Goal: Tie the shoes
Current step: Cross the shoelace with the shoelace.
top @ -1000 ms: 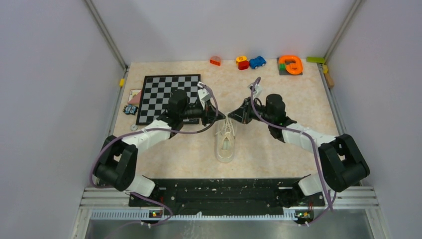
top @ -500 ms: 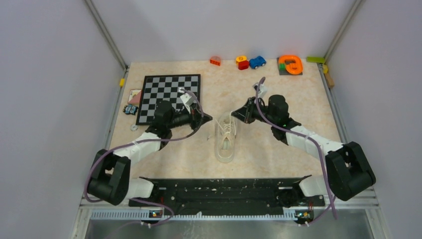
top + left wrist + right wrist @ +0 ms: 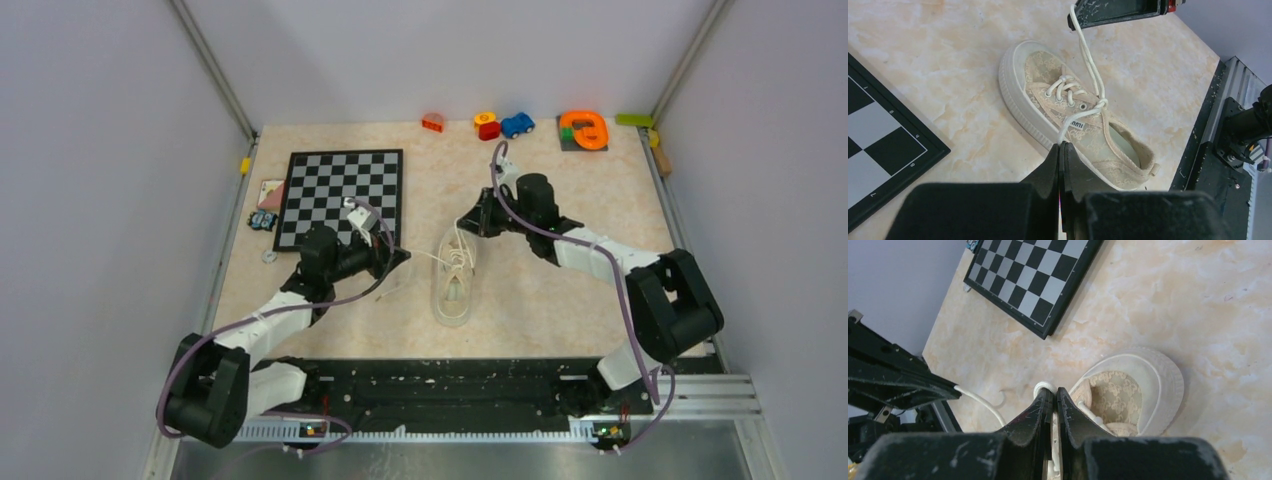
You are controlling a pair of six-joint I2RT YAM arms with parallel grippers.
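Observation:
The cream shoe point(image 3: 453, 288) lies on the table between the arms, toe towards the back. It also fills the middle of the left wrist view point(image 3: 1075, 112). My left gripper point(image 3: 403, 257) sits left of it, shut on one white lace point(image 3: 1064, 132) that runs taut to the knot at the eyelets. My right gripper point(image 3: 466, 222) hovers just beyond the toe point(image 3: 1143, 385), shut on the other lace point(image 3: 1044, 386), which rises from the same knot. In the left wrist view this second lace point(image 3: 1088, 60) climbs to the right gripper's fingers point(image 3: 1113, 10).
A chessboard point(image 3: 340, 195) lies left of the shoe, close behind the left gripper. Small cards point(image 3: 268, 195) sit at its left edge. Toys line the back edge: a red block point(image 3: 433, 122), a blue car point(image 3: 517, 124) and an orange ring point(image 3: 583, 130).
My left gripper has drawn back to the left and nearer, stretching its lace out from the shoe. The right gripper has shifted slightly left, beyond the toe, and closed a little on its lace.

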